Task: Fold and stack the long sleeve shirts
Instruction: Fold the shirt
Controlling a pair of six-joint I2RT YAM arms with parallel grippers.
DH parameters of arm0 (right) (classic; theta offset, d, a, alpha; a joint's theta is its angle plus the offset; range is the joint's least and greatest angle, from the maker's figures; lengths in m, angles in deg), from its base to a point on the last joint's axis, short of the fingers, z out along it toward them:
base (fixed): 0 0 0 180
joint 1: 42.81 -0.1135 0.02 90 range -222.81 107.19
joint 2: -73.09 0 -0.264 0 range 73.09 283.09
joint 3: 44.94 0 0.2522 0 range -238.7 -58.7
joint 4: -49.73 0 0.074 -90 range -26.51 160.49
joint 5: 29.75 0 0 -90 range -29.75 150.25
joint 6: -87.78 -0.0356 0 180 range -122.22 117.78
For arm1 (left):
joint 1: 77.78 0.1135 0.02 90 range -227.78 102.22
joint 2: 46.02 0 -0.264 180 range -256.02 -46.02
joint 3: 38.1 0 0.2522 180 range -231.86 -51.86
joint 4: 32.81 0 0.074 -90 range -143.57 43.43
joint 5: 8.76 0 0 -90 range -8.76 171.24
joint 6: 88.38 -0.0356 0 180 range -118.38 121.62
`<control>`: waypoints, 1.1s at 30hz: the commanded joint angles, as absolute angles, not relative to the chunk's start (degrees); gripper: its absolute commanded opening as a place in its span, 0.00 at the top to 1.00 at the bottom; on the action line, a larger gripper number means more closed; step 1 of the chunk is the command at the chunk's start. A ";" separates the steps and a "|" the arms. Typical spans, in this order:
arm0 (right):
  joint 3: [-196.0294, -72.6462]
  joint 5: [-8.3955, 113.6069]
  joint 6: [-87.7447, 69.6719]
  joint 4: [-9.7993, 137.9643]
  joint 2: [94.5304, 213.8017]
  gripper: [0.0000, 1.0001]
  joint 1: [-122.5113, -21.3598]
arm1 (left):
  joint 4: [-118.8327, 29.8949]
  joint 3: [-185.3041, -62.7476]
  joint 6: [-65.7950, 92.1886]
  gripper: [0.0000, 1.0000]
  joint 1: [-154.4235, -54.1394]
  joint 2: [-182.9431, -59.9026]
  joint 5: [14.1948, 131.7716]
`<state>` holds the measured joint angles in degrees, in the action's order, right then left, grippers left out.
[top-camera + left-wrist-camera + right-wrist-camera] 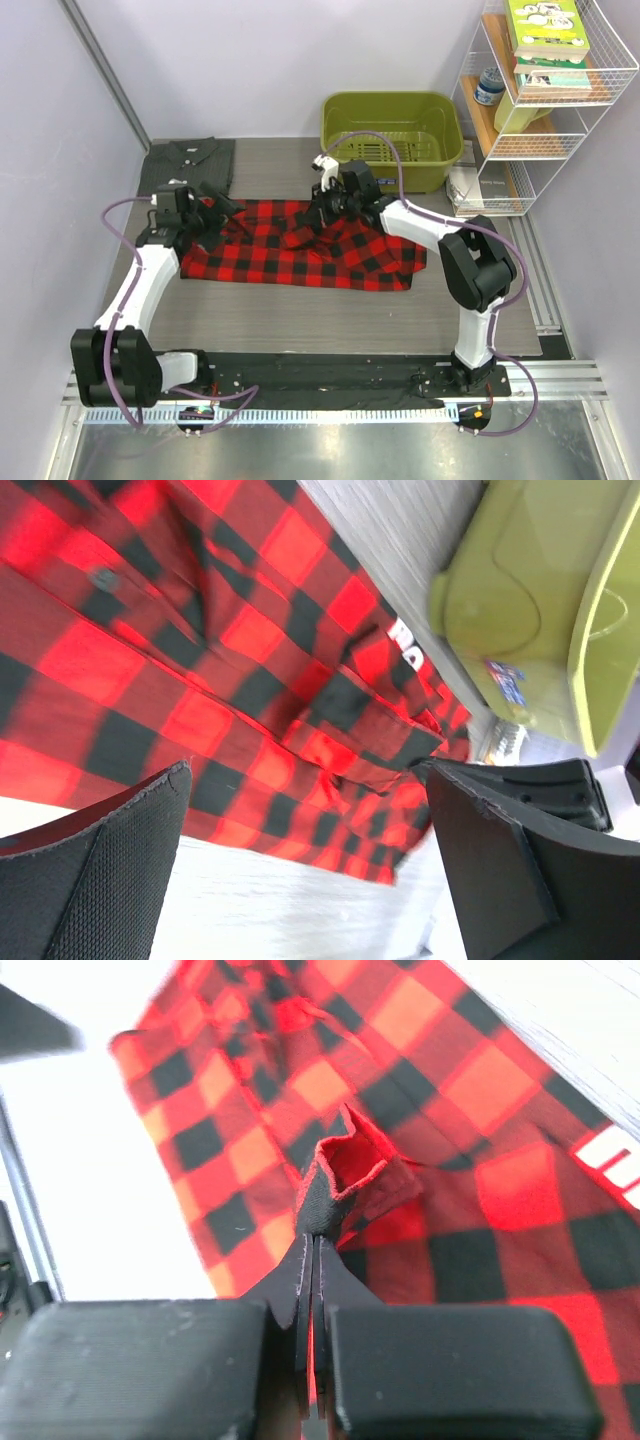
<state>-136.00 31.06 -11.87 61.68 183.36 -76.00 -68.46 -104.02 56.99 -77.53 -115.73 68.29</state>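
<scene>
Top external view: one table (300,320) carries two shirts and one green bin (335,125), with one wire rack (600,130) beside its far right corner; two arms work over it. The red-and-black plaid shirt (290,255) lies spread and rumpled across the middle of the table. The dark grey shirt (190,160) sits folded flat at the far left corner, just beyond the plaid one and apart from both hands. The left hand (225,215) hovers over the plaid shirt's left end, its arm reaching forward from the base and turned inward at the wrist. In the left wrist view its fingers (100,880) stand wide apart with nothing between them, and the plaid cloth lies beyond. The right hand (318,215) is at the shirt's far edge near the middle, its arm bent at the elbow and stretched leftward. In the right wrist view its fingers are pressed together on a pinched ridge of plaid fabric.
</scene>
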 commanded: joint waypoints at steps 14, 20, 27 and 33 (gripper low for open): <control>-129.19 35.11 -3.54 55.23 176.45 0.99 -83.76 | -57.21 -105.82 79.13 0.06 -92.28 -134.34 69.12; -128.05 36.87 -2.49 54.70 175.30 0.99 -84.64 | -58.00 -106.61 81.33 0.28 -93.52 -137.51 68.59; -125.07 35.99 0.58 52.15 172.40 0.99 -85.26 | -55.98 -107.05 81.07 0.55 -94.30 -137.78 67.18; -123.83 36.34 4.54 50.65 171.43 0.99 -86.66 | -55.80 -106.35 81.07 0.34 -96.06 -136.72 67.36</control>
